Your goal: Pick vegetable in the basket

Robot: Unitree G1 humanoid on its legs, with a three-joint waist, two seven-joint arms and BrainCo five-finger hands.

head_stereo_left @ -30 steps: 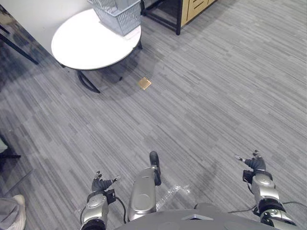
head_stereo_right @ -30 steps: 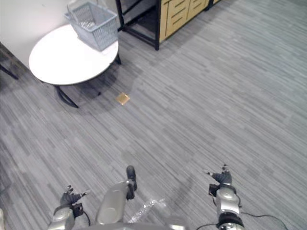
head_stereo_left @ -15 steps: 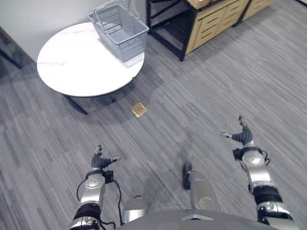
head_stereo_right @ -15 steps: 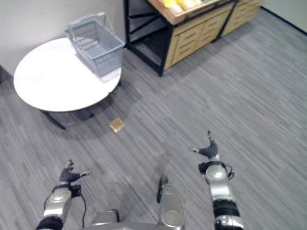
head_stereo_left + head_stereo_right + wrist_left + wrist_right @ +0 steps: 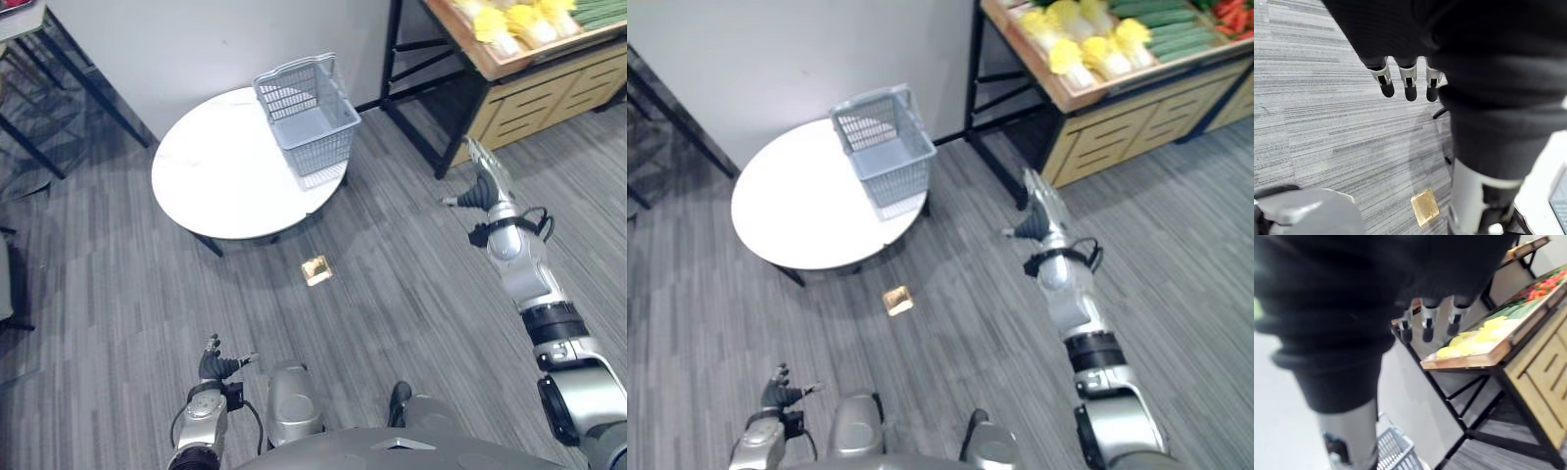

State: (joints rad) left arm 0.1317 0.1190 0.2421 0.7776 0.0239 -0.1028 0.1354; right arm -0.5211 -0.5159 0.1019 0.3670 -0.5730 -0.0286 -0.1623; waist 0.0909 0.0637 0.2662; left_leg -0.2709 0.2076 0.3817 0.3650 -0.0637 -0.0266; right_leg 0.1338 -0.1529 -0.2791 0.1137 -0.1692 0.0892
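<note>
Beside the wooden shelf of yellow vegetables, the right hand has risen on an outstretched arm, fingers straight, empty; the left hand hangs low, fingers loosely spread.

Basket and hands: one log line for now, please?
basket: empty, on round white table | right hand: open, up near vegetable stand | left hand: open, low

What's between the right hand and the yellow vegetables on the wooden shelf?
Nothing visible. The right hand, open, hangs in free air short of the wooden shelf; the yellow vegetables lie uncovered on top.
</note>
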